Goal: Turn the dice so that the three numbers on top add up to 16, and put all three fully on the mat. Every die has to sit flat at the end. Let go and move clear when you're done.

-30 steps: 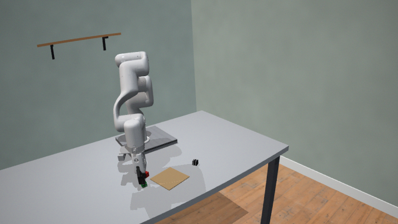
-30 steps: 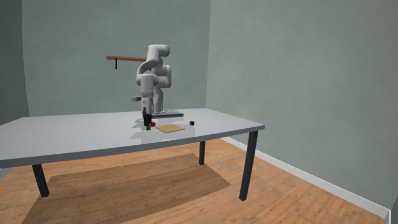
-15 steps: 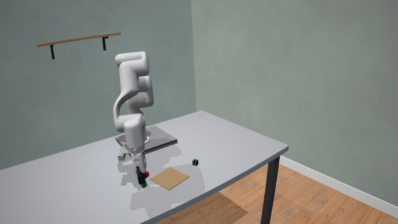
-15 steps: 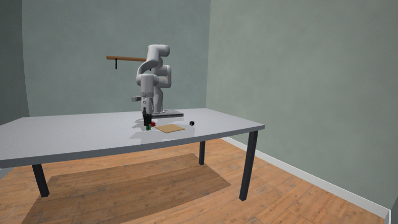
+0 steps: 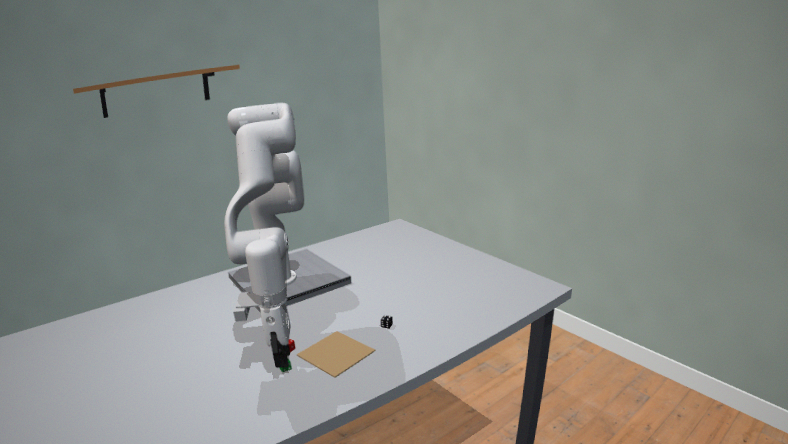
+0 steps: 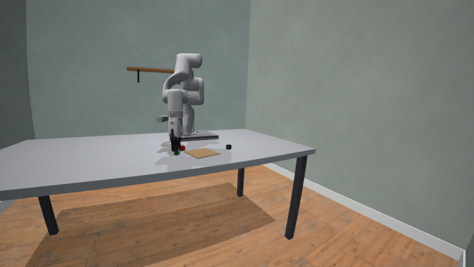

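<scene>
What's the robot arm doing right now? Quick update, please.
Gripper down at the green die, fingers partly closed, grip unclear. Red die beside it. Black die off the mat. Mat holds no dice.
</scene>
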